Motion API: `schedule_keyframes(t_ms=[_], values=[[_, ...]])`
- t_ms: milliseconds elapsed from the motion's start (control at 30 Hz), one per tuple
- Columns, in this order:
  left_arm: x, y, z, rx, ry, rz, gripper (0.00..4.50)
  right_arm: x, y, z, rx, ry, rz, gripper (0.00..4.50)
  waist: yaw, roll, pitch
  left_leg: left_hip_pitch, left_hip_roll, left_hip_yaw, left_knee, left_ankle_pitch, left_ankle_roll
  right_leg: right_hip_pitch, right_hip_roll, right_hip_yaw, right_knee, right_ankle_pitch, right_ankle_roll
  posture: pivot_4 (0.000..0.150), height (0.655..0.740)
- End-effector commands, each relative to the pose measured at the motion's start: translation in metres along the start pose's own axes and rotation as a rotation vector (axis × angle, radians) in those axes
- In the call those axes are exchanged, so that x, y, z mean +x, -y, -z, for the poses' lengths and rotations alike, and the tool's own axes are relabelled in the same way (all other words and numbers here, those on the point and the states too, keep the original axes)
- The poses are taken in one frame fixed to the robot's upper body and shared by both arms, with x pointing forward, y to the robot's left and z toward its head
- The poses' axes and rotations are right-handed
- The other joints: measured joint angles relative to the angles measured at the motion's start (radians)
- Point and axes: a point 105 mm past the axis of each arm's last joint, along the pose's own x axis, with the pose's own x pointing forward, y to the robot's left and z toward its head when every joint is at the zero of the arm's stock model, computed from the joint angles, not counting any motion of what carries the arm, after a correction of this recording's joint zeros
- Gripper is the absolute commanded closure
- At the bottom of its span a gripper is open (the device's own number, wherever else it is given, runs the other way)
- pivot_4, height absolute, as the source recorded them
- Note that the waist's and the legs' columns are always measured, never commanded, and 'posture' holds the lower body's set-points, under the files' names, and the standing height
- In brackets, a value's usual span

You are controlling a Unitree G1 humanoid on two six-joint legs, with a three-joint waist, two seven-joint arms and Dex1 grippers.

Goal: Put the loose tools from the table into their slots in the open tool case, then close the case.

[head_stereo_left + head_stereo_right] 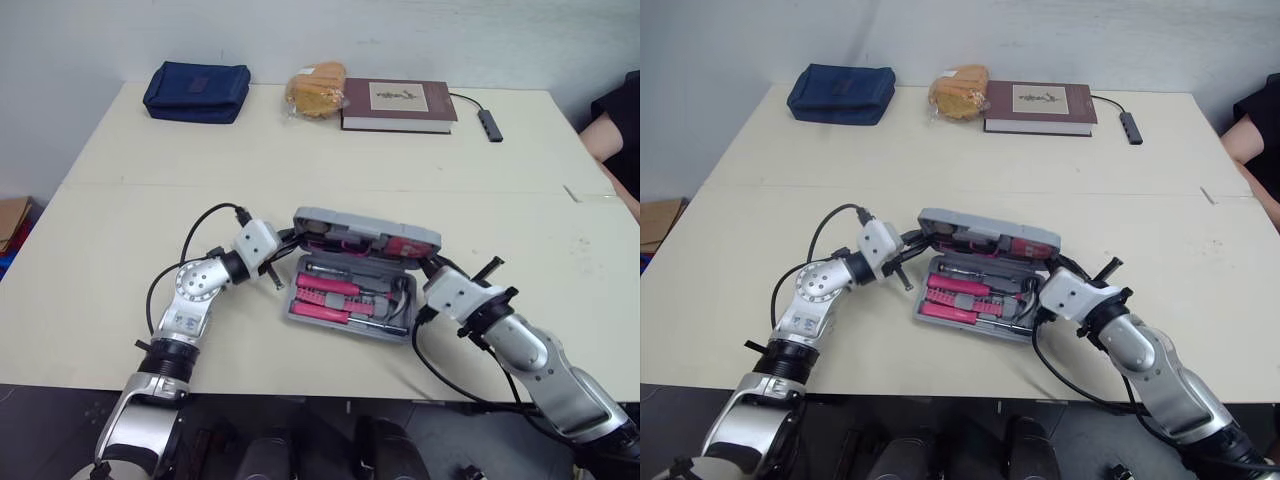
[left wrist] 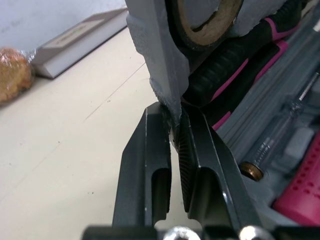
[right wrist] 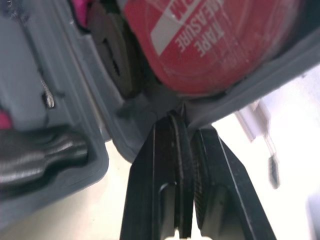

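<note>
Tool case lid [image 1: 367, 231] half-raised; left gripper [image 2: 175, 119], right gripper [image 3: 189, 126] pinch corners.

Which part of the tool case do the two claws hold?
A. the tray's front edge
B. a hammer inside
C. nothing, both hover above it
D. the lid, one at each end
D: the left claw pinches the lid at its left end and the right claw pinches it at its right end, with the lid tilted over the tray.
</note>
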Motion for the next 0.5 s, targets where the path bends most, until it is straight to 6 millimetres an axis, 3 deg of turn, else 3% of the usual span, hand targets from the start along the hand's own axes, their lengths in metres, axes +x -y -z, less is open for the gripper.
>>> schedule_keyframes(t_ms=[33,100,133,200,267,367,400,500], values=[[-0.021,-0.001,0.01,0.042,-0.024,-0.003,4.5,-0.014,-0.018,0.027,-0.159,-0.064,-0.026,4.48,0.0,0.0,0.0,0.0,0.0,0.0,0.0,0.0,0.0,0.001,0.0,0.0,0.0,0.0,0.0,0.15,0.74],[-0.026,-0.001,0.007,0.031,0.002,-0.011,3.75,-0.022,-0.021,0.029,-0.179,-0.045,-0.006,4.5,0.002,0.0,0.0,0.003,0.0,0.0,0.0,0.0,0.0,0.003,0.0,0.0,0.0,0.0,0.0,0.15,0.74],[-0.029,0.001,0.005,0.025,0.018,0.004,3.27,-0.026,-0.023,0.028,-0.189,-0.028,-0.008,3.85,0.002,0.0,0.0,0.004,0.0,0.0,0.0,0.0,0.0,0.004,-0.001,0.0,0.0,0.0,0.0,0.15,0.74],[-0.037,0.002,0.003,0.035,0.021,0.023,2.48,-0.034,-0.023,0.024,-0.217,0.004,0.0,3.32,0.005,0.0,0.0,0.004,0.0,0.0,0.0,0.0,0.0,0.004,-0.001,0.0,0.0,0.0,0.0,0.15,0.74],[-0.051,-0.005,0.007,0.026,-0.017,0.002,1.6,-0.046,-0.02,0.021,-0.254,0.023,0.006,2.28,0.009,0.0,0.0,0.004,0.0,-0.003,0.0,0.0,0.001,0.007,-0.001,-0.001,-0.002,0.0,0.0,0.15,0.74],[-0.092,-0.02,0.033,-0.105,-0.174,-0.083,0.47,-0.073,-0.03,0.03,-0.192,-0.034,-0.072,1.05,0.005,0.0,0.0,0.004,0.0,-0.004,0.0,0.0,0.001,0.007,-0.002,0.0,-0.003,0.0,0.0,0.15,0.74],[-0.101,-0.024,0.038,-0.156,-0.201,-0.107,0.14,-0.08,-0.03,0.029,-0.159,-0.044,-0.076,1.0,0.005,0.0,0.0,0.004,0.0,-0.004,0.0,0.0,0.001,0.007,-0.002,0.0,-0.003,0.0,0.0,0.15,0.74],[-0.098,-0.029,0.031,-0.231,-0.174,-0.087,0.14,-0.091,-0.017,0.025,0.025,-0.083,-0.014,1.0,0.001,0.0,0.0,0.01,0.003,-0.005,-0.002,-0.002,-0.001,0.014,-0.002,0.0,-0.005,0.0,-0.001,0.15,0.74]])
